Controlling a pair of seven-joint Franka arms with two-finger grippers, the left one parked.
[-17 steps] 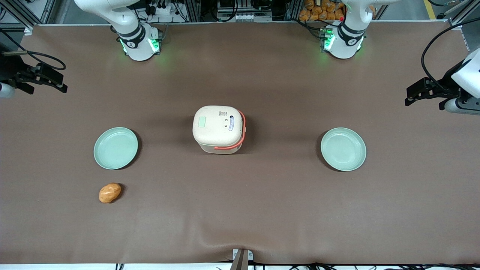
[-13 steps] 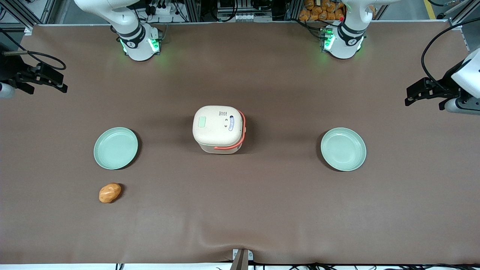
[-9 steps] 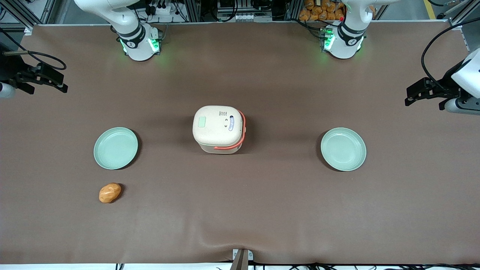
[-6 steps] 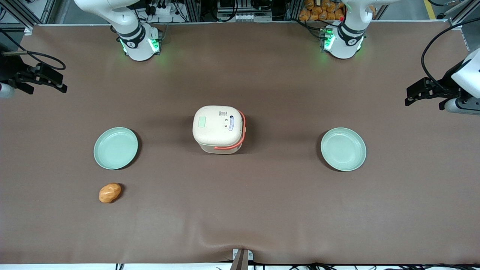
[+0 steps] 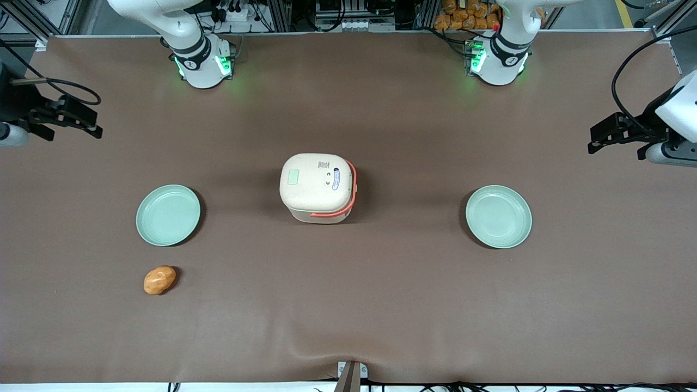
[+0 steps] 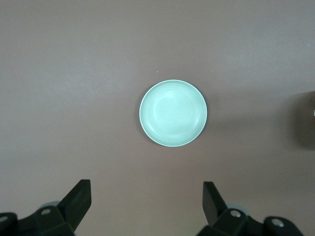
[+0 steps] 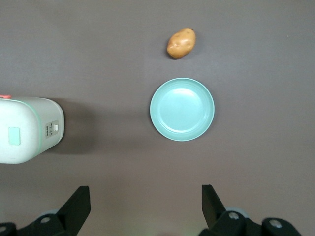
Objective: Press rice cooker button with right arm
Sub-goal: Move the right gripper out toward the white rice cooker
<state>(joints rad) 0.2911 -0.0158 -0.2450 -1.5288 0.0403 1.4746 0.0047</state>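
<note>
The rice cooker (image 5: 318, 188) stands at the middle of the table with its lid down and its coral-orange handle band around it. A pale green square and a small control strip show on its lid. It also shows in the right wrist view (image 7: 27, 130). My right gripper (image 5: 81, 117) hangs high at the working arm's end of the table, far from the cooker. In the right wrist view the gripper (image 7: 144, 191) is open and empty, with bare table between its fingers.
A mint-green plate (image 5: 167, 215) (image 7: 182, 109) lies between the gripper and the cooker. A potato (image 5: 159, 280) (image 7: 181, 43) lies nearer the front camera than that plate. A second mint-green plate (image 5: 498, 216) (image 6: 173, 113) lies toward the parked arm's end.
My right gripper has shifted slightly toward the middle of the table in the last half second. The cooker, plates and potato have not moved.
</note>
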